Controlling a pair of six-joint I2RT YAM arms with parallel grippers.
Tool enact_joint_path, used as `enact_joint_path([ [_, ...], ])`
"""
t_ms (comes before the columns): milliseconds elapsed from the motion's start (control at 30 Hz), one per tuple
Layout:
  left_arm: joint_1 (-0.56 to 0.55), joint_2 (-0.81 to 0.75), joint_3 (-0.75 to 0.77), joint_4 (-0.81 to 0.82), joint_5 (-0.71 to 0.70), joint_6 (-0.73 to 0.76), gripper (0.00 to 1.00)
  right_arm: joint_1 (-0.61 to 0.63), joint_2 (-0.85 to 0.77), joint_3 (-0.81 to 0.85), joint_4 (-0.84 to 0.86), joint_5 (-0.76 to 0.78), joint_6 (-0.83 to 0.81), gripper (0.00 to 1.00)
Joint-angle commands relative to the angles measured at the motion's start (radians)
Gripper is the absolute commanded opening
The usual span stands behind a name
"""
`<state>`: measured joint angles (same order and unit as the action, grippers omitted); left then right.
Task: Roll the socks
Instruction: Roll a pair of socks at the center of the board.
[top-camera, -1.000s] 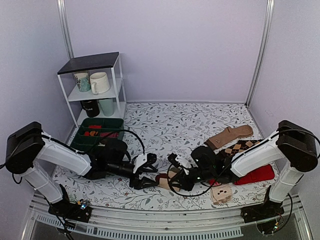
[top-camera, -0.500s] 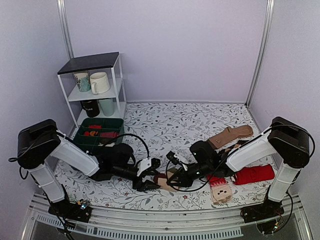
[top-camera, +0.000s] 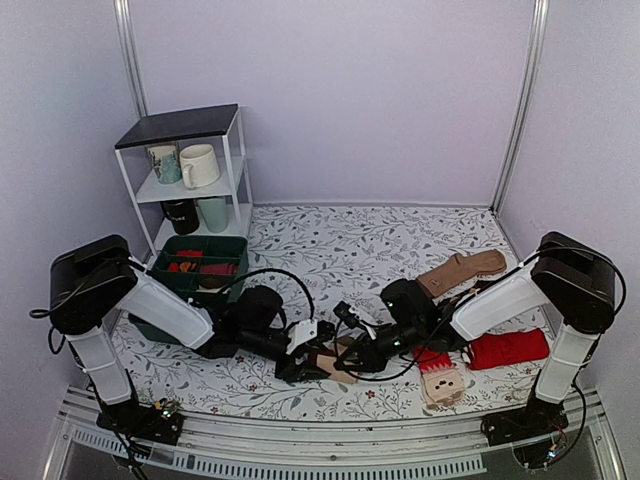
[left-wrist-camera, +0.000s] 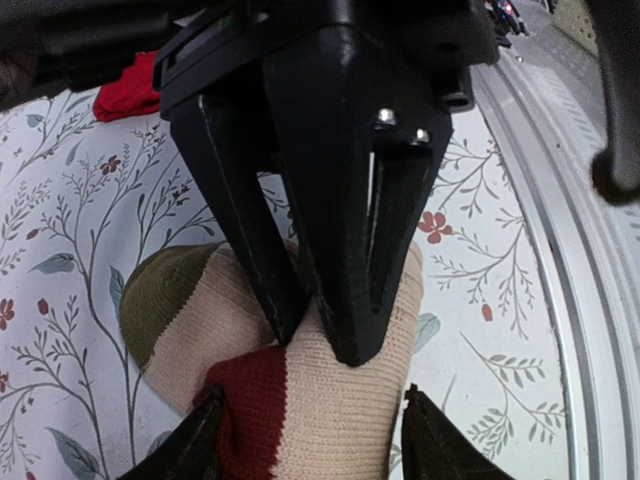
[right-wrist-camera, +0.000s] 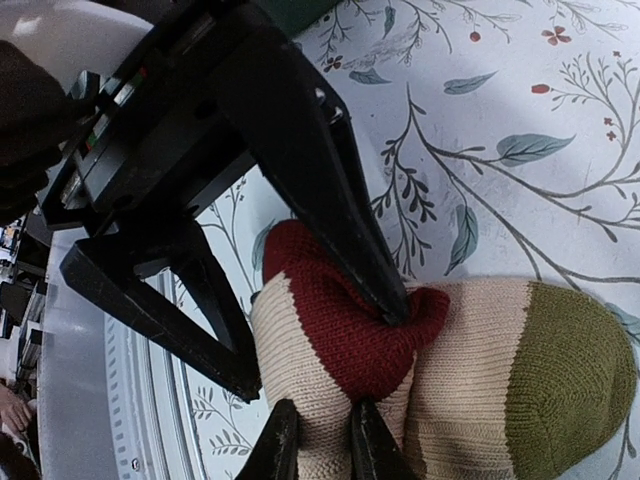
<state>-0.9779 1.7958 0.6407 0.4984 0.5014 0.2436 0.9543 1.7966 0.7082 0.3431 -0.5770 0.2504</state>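
Lilac walls (top-camera: 380, 100) close the space on three sides; below them the counter (top-camera: 330, 250), under a cloth printed with leaves and small flowers, takes most of the view. A white shelf (top-camera: 180, 126) with mugs (top-camera: 199, 165) stands at the far left corner; a green tray (top-camera: 200, 242) lies in front of it; red socks (top-camera: 510, 348) lie near the right edge.

Both arms reach low toward the middle of the near side; there the socks (right-wrist-camera: 440, 370) lie bunched on the cloth, beige with a red band and an olive-green end. The right hand (right-wrist-camera: 320, 435) is clenched on a fold of the beige knit, its fingers nearly together. The left hand (left-wrist-camera: 310, 445) stands astride the bundle, one fingertip (right-wrist-camera: 395, 305) against the red band; whether it truly grips, I cannot tell.
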Motion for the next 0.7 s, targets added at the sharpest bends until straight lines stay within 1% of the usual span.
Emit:
enact_joint_path([
  [0,-0.036,0.034,0.011,-0.084,0.047,0.016,0.54,-0.003,0.097,-0.054,-0.256,0.063,-0.01,0.13],
  [100,-0.042,0.049,0.015,-0.099,0.064,0.015,0.44,-0.006,0.108,-0.044,-0.259,0.06,-0.01,0.13],
  [233,-0.044,0.061,0.027,-0.121,0.091,0.011,0.26,-0.009,0.12,-0.024,-0.266,0.053,-0.011,0.13],
  [267,-0.045,0.062,0.03,-0.127,0.096,0.01,0.21,-0.01,0.121,-0.019,-0.27,0.053,-0.011,0.13],
  [333,-0.046,0.064,0.037,-0.139,0.107,0.006,0.01,-0.014,0.119,-0.01,-0.277,0.055,-0.011,0.13],
  [367,-0.045,0.066,0.04,-0.146,0.111,0.002,0.0,-0.017,0.114,-0.004,-0.283,0.059,-0.011,0.13],
  [433,-0.046,0.074,0.046,-0.161,0.106,-0.012,0.0,-0.024,0.094,0.013,-0.296,0.071,-0.007,0.18],
  [500,-0.047,0.082,0.054,-0.18,0.093,-0.025,0.0,-0.033,0.051,0.033,-0.309,0.1,0.0,0.27],
  [567,-0.046,0.088,0.052,-0.183,0.077,-0.046,0.0,-0.044,-0.012,0.051,-0.318,0.139,0.014,0.4],
  [667,-0.044,0.095,0.046,-0.182,0.066,-0.064,0.0,-0.054,-0.129,0.086,-0.342,0.211,0.028,0.54],
])
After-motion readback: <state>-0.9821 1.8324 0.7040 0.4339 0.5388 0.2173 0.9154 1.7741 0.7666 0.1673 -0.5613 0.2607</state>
